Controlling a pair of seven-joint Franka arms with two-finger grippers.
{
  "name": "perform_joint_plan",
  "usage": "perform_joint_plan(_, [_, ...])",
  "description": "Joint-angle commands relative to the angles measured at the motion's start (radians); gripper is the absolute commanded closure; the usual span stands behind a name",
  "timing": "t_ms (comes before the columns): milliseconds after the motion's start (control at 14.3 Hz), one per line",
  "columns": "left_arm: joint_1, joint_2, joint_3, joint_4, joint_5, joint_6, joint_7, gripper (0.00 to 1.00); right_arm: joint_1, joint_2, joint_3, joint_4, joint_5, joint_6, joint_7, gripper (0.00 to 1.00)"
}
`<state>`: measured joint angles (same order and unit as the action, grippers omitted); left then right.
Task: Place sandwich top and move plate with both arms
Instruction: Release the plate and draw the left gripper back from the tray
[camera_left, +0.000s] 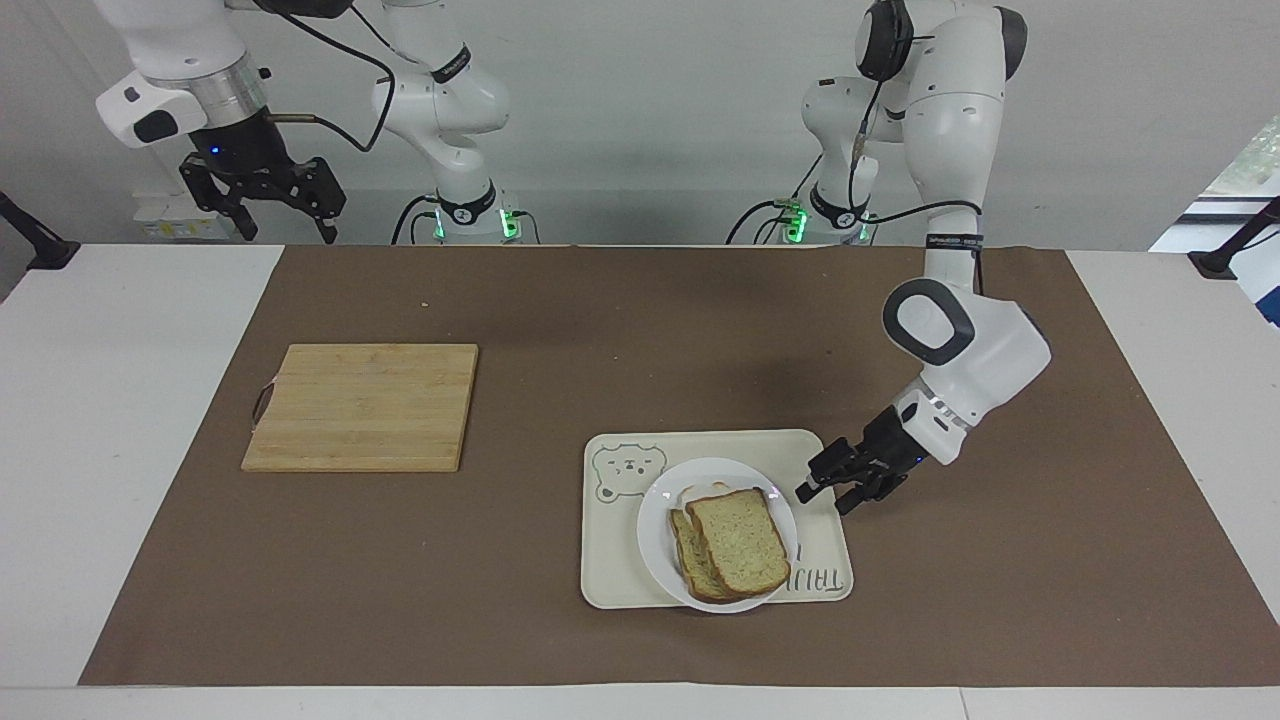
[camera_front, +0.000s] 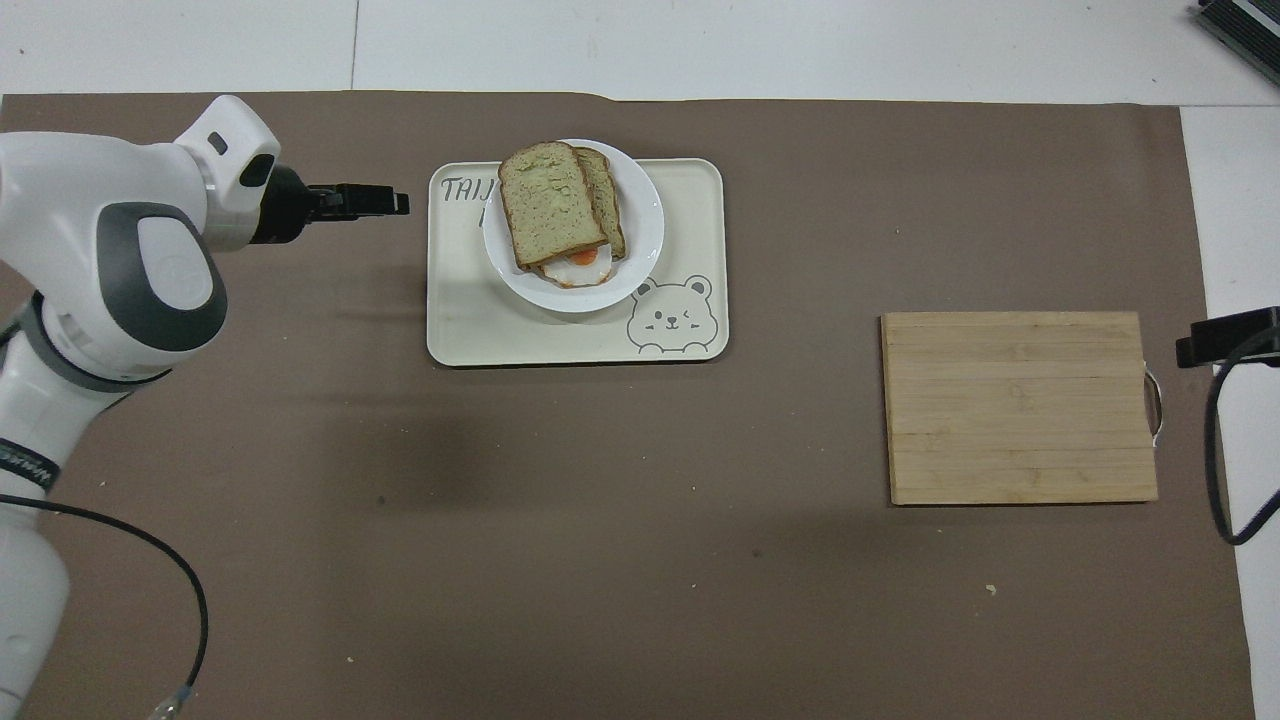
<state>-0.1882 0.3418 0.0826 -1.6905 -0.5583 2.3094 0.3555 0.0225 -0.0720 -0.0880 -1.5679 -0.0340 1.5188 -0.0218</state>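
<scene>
Overhead view first: the worktop is white and carries a brown mat over most of its surface. On the mat toward the right arm's end lies a wooden board with a small handle loop. Toward the left arm's end lies a cream tray with a bear drawing in one corner and lettering along another edge. The plate sits on the tray, its rim overhanging the tray's edge farthest from the robots. On the plate is a stacked sandwich: the sandwich top lies on a lower slice, shifted a little so the lower slice peeks out on one side, and a fried egg shows from under the stack at the end nearer the robots.

The left arm reaches toward the tray's end. The left pincer hangs raised outside the tray's edge, just beside the plate but apart from it, fingers spread and holding nothing. The right arm waits raised at its own end of the worktop, and the right pincer hangs high with fingers spread, also empty.
</scene>
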Motion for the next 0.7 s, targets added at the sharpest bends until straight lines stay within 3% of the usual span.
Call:
perform_joint_plan(0, [0.003,-0.084,0.075,0.056,0.209,-0.163,0.000,0.00,-0.003,-0.012,0.002,-0.014,-0.006,0.004,-0.015,0.00])
perform_joint_plan(140, [0.003,-0.104,0.107,0.193,0.370,-0.343,0.003,0.00,-0.003,-0.012,0.002,-0.014,-0.004,0.004,-0.013,0.00])
perform_joint_plan(279, [0.003,-0.119,0.121,0.261,0.434,-0.493,0.003,0.00,-0.003,-0.012,0.002,-0.014,-0.006,0.004,-0.015,0.00])
perform_joint_plan(628, [0.003,-0.340,0.138,0.261,0.501,-0.764,0.005,0.00,-0.003,-0.012,0.002,-0.014,-0.006,0.004,-0.013,0.00])
